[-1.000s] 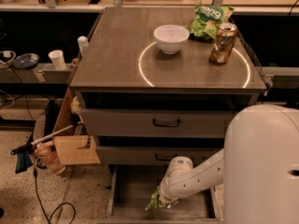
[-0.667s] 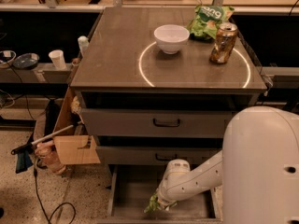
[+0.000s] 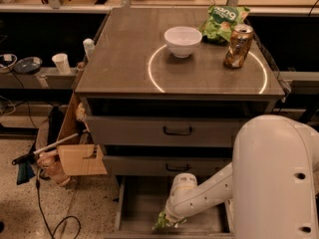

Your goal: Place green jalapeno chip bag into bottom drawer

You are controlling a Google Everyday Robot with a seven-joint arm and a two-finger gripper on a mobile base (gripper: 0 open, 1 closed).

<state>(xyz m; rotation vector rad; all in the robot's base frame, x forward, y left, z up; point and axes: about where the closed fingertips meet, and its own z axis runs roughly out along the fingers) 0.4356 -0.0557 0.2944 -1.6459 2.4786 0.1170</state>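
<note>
The bottom drawer (image 3: 139,208) is pulled open below the cabinet, showing a plain grey tray. My white arm reaches down into it. The gripper (image 3: 167,222) is low over the drawer's front part, and a scrap of light yellow-green foil, the green jalapeno chip bag (image 3: 160,223), shows at its tip, down at the tray floor. Most of the bag is hidden by the wrist.
On the cabinet top stand a white bowl (image 3: 183,40), a darker green "ong" bag (image 3: 222,22) and a drink can (image 3: 238,45). Two shallower drawers with black handles (image 3: 178,131) are shut above. A cardboard box (image 3: 79,156) and cables lie at the left.
</note>
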